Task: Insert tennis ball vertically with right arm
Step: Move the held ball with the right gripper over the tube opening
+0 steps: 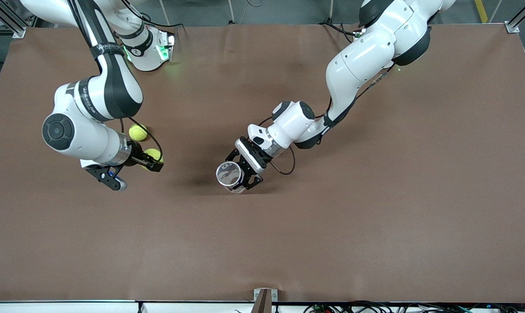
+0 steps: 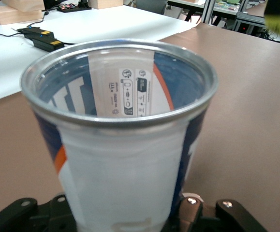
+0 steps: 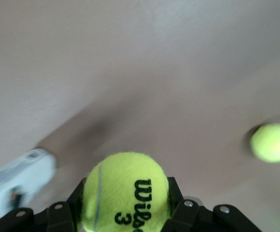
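Observation:
A yellow tennis ball (image 1: pixel 152 154) (image 3: pixel 125 193) with black lettering sits between the jaws of my right gripper (image 1: pixel 154 161) (image 3: pixel 125 205), which is shut on it over the table toward the right arm's end. A clear ball can (image 1: pixel 229 175) (image 2: pixel 125 145) with a metal rim and a blue, white and orange label is held with its open mouth up. My left gripper (image 1: pixel 241 178) (image 2: pixel 125 220) is shut on the can's lower wall near the table's middle. The can looks empty inside. It also shows in the right wrist view as a pale can (image 3: pixel 15 186).
A second tennis ball (image 1: pixel 137 132) (image 3: pixel 272 142) lies loose on the brown table (image 1: pixel 375 217), beside the right gripper and a little farther from the front camera. The right arm's elbow (image 1: pixel 71 130) hangs over the table near it.

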